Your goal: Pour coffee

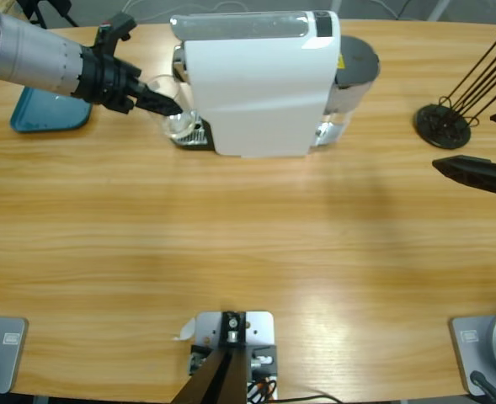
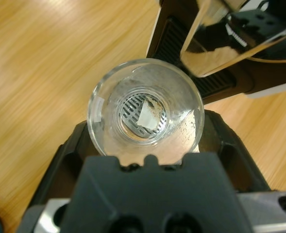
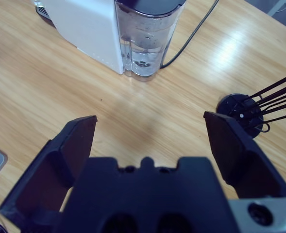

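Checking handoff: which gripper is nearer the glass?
Left. The left gripper holds the glass at the coffee machine's drip tray; the right gripper hovers open far across the table, near the black rack.

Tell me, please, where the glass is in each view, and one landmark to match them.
High view: the glass is at upper left, at the tip of the left gripper.
Left wrist view: centre, between the jaws.
Right wrist view: not in it.
Shared landmark: the white coffee machine, in all three.

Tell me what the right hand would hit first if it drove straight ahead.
Probably the coffee machine's clear water tank; the right hand points at it across bare table, though depth is hard to judge.
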Controlling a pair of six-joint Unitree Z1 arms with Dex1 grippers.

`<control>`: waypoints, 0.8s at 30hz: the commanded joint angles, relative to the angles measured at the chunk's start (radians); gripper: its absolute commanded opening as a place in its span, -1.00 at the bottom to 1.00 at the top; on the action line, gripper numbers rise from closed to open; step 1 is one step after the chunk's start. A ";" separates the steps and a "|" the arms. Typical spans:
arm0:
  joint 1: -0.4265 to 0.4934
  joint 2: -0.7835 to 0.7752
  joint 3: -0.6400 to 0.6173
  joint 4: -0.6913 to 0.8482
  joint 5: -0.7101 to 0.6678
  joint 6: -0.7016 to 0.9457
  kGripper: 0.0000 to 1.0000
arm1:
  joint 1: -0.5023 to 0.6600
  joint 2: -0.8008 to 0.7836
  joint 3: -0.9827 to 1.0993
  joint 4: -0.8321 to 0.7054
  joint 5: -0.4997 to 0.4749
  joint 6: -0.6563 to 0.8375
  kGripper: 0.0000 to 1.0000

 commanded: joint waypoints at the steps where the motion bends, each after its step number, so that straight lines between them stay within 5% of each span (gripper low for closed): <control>1: -0.031 0.083 -0.016 -0.009 -0.006 0.026 -0.32 | -0.035 -0.026 0.037 0.017 0.025 -0.025 0.92; 9: -0.054 0.099 -0.033 -0.008 -0.004 0.027 -0.23 | -0.040 -0.041 0.039 0.025 0.028 -0.026 0.92; 11: -0.055 0.099 -0.035 -0.004 0.007 0.026 0.58 | -0.040 -0.043 0.041 0.025 0.028 -0.026 0.92; 12: -0.056 0.100 -0.036 -0.001 0.014 0.026 0.87 | -0.040 -0.045 0.041 0.025 0.028 -0.026 0.92; 13: -0.059 0.101 -0.037 0.001 0.021 0.025 0.97 | -0.040 -0.045 0.041 0.025 0.028 -0.026 0.92; 24: -0.063 0.077 -0.033 0.019 0.022 0.024 1.00 | -0.042 -0.047 0.038 0.025 0.029 -0.031 0.92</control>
